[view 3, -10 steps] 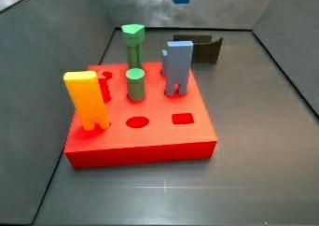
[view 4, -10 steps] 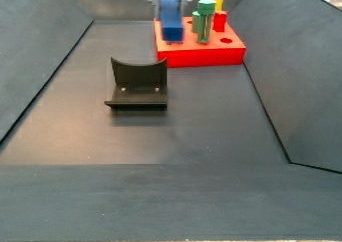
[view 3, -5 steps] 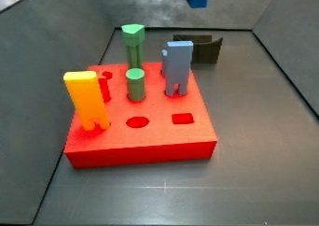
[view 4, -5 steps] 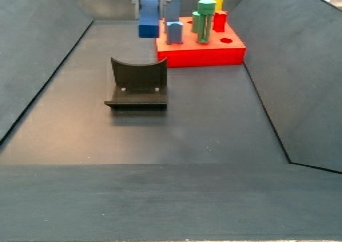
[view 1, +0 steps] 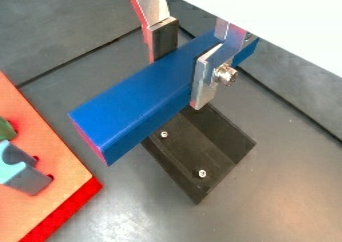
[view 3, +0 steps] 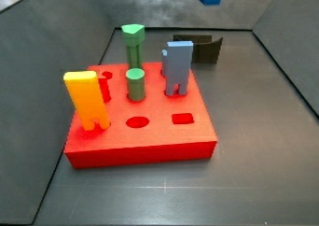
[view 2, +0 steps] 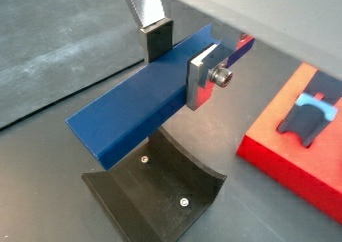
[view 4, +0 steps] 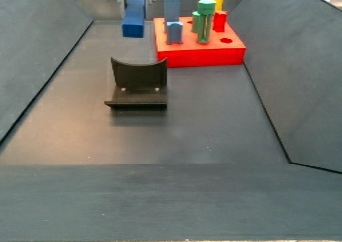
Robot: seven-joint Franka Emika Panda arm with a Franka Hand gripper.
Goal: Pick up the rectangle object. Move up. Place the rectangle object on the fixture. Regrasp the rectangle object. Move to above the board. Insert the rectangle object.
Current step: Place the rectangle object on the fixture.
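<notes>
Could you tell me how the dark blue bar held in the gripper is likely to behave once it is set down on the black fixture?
The rectangle object looks rigid, so it should not sag. Its flat faces make rolling unlikely. The gripper holds it near its middle, above the fixture, so it could pivot if the grip is light.

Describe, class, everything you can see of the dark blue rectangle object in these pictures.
The rectangle object is a long, slim, dark blue bar with flat faces, a rectangular cross-section and plain ends, smooth like plastic. The gripper holds it in the air, lying lengthwise, its silver fingers clamped on opposite sides near its middle. In both wrist views it hangs above the black fixture, not touching it. In a side view it is beside the red board, apart from it.
</notes>
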